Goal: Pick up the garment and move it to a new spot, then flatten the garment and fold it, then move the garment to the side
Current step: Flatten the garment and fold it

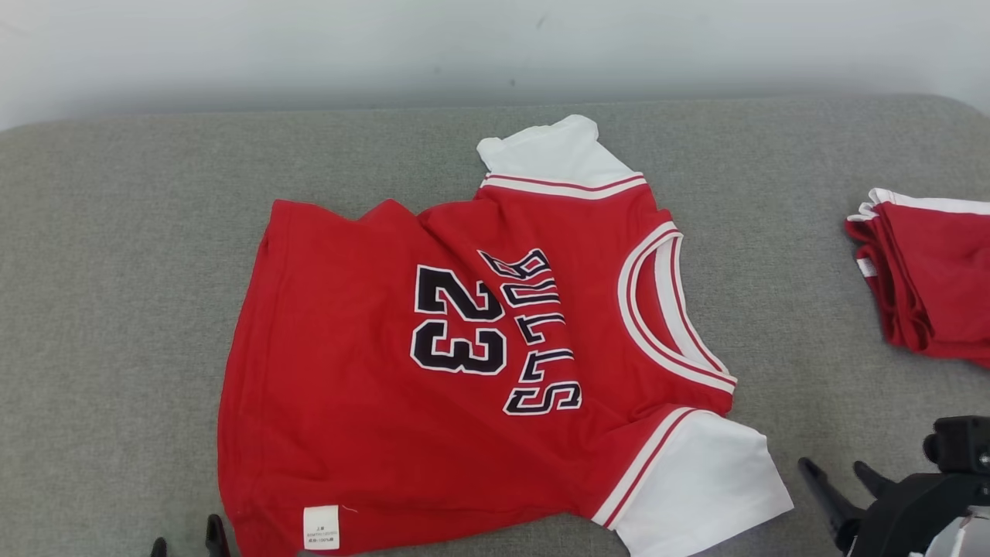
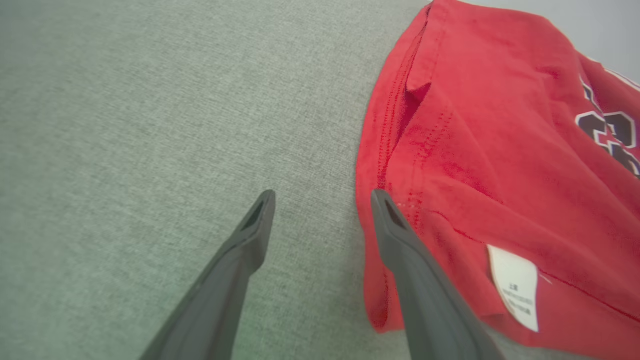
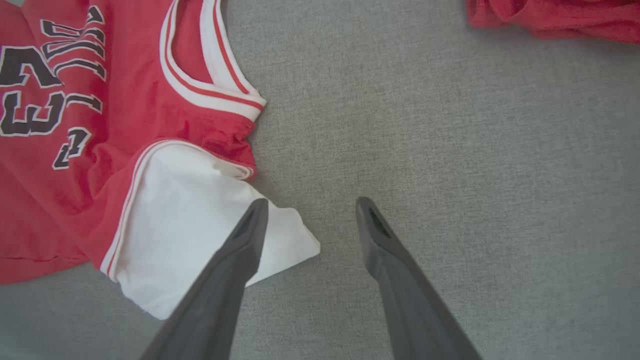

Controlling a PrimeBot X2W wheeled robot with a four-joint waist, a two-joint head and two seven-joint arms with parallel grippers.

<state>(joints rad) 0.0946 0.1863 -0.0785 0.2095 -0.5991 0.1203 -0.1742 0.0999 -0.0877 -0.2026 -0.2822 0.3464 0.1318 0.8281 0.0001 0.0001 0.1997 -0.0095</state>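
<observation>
Red jersey w/ white sleeves [image 1: 340, 433] lies spread mid grey fabric surface [image 1: 116, 271]; left gripper [image 2: 322, 200] by hem, right gripper [image 3: 310, 207] by sleeve, both jaws apart, empty. Prob flattening; next: pinch edges, pull creases

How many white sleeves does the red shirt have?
2. One white fabric sleeve lies at the far edge of the red jersey; the other white sleeve lies at its near right corner. None seems hidden.
</observation>
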